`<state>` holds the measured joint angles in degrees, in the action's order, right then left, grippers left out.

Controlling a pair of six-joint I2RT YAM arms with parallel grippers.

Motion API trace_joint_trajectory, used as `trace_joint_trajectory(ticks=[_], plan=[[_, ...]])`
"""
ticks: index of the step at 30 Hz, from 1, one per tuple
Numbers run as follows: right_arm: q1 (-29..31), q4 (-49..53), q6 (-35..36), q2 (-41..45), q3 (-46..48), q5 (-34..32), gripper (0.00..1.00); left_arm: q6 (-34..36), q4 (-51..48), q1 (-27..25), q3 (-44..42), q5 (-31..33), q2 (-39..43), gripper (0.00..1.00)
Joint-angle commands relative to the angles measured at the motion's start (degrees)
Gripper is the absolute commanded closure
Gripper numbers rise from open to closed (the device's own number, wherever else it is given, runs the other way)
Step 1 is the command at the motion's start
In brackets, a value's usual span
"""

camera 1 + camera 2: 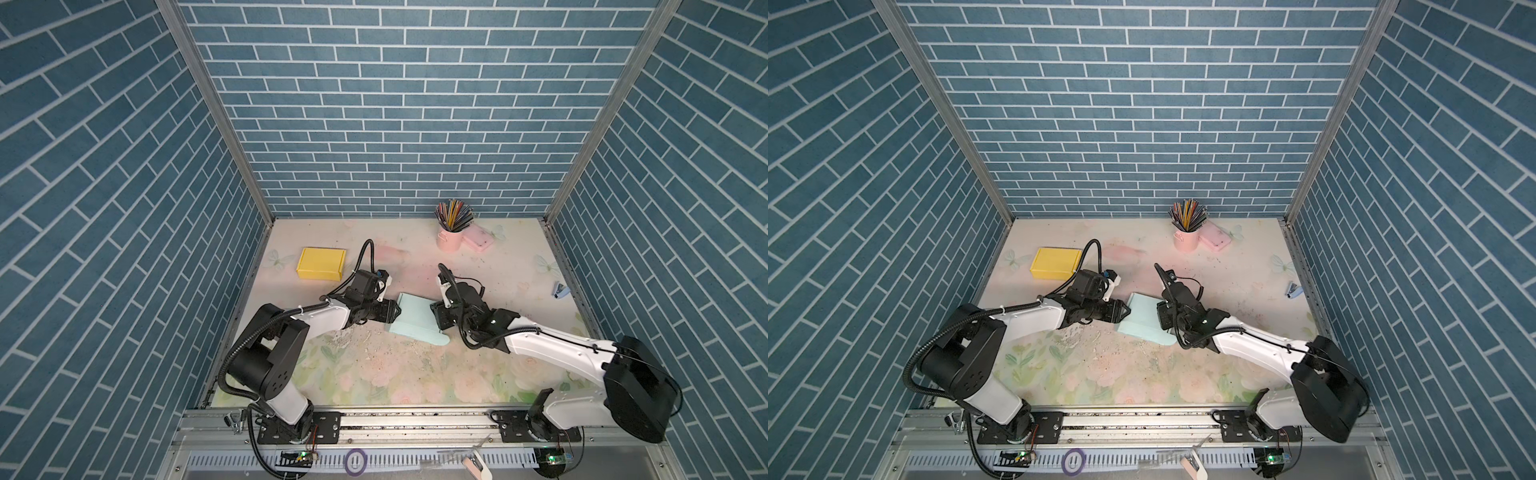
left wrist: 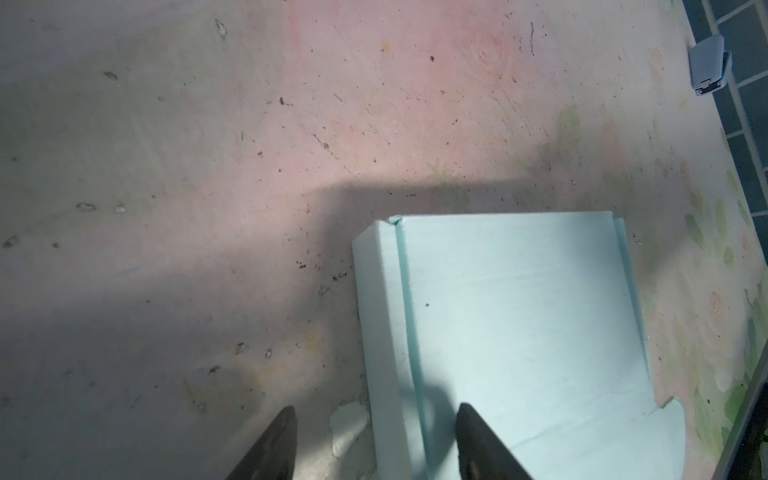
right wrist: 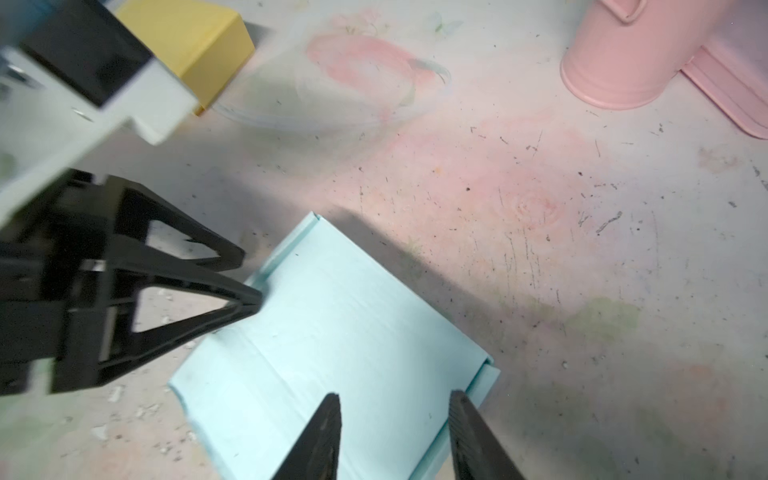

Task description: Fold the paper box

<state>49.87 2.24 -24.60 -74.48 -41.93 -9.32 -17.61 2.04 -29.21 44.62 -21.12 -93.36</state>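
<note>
On the flowered counter (image 1: 395, 374), the flat pale-mint paper box (image 1: 415, 318) lies between both arms. The left fingers (image 2: 473, 440), parted, straddle its raised side flap without pinching. The right fingers (image 3: 320, 440), half-spread, hover over its opposite edge, holding nothing. Beyond the fingers sit a folded yellow cardboard box (image 1: 320, 262) and a pink pencil cup (image 1: 449, 241).

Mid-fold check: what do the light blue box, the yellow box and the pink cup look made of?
Light blue box: matte paperboard, seemingly; scored creases and thin raised side flaps. Yellow box: likely the same card, matte, sharp folded edges. Pink cup: smooth painted metal or plastic, cannot tell which; soft sheen, flared base rim.
</note>
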Motion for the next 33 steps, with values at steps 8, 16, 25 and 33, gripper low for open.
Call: trace_joint_trajectory(ticks=[8,16,25,33], plan=[[-0.23,5.01,-7.86,-5.67,1.36,4.22,0.56,-0.62,-1.24,-0.72,-1.84,2.54,0.92,0.40],[-4.78,8.68,-2.90,-10.83,-1.70,2.71,0.60,-1.30,-3.48,-1.60,-3.24,3.77,6.70,0.40],[-5.29,11.25,-0.69,-5.52,-3.45,3.27,0.61,-2.93,-5.03,-1.98,-6.78,4.34,13.59,0.40],[-1.57,12.56,-7.64,3.32,2.88,6.37,0.58,-7.56,-6.08,-9.01,-11.93,9.92,20.58,0.39]])
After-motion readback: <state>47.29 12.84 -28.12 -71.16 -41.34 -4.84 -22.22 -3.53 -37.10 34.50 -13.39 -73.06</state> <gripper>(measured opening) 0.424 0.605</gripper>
